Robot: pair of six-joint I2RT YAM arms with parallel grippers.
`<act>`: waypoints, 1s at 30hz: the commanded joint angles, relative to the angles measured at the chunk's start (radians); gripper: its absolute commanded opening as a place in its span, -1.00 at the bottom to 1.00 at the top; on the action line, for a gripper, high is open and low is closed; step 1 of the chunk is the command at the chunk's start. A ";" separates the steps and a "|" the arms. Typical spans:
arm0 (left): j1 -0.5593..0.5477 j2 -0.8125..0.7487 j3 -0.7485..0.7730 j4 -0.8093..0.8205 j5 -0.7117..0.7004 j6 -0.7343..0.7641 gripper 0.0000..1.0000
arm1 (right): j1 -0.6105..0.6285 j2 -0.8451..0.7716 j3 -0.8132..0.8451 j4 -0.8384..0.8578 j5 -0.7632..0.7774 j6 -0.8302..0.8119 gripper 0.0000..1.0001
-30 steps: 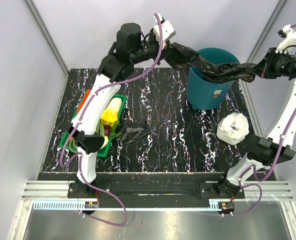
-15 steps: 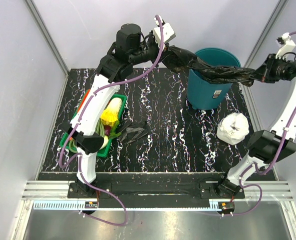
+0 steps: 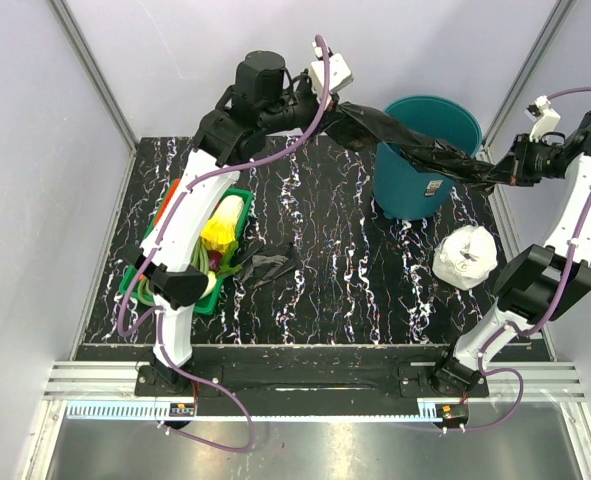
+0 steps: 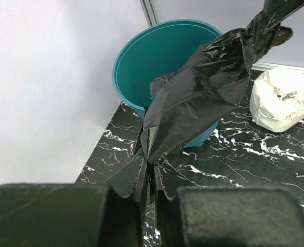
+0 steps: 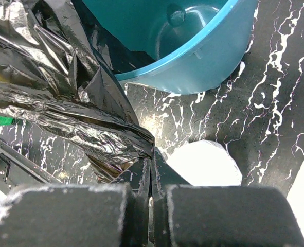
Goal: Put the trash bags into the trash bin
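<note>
A black trash bag hangs stretched in the air between both grippers, crossing the near rim of the teal trash bin. My left gripper is shut on its left end, up beside the bin. My right gripper is shut on its right end, to the right of the bin. In the left wrist view the film runs from the jaws past the bin. The right wrist view shows crinkled film below the bin. A second, small trash bag lies on the table.
A white crumpled bag sits on the table near the bin, to its right front. A green tray with vegetables stands at the left under the left arm. The black marbled table ends at a metal rail in front.
The right gripper has sunk, pulling the bag's right end down and taut across the bin's front. The left gripper has barely moved.
</note>
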 commanded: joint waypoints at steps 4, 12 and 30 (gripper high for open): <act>-0.040 -0.072 0.075 -0.033 0.074 -0.040 -1.00 | 0.000 0.007 -0.022 -0.155 -0.026 -0.023 -1.00; -0.063 -0.101 0.094 -0.055 0.106 -0.085 -1.00 | 0.000 0.082 0.071 -0.296 -0.221 -0.082 -1.00; -0.075 -0.112 -0.035 0.009 0.062 -0.094 -0.73 | 0.009 -0.106 -0.167 0.026 -0.025 0.048 -0.88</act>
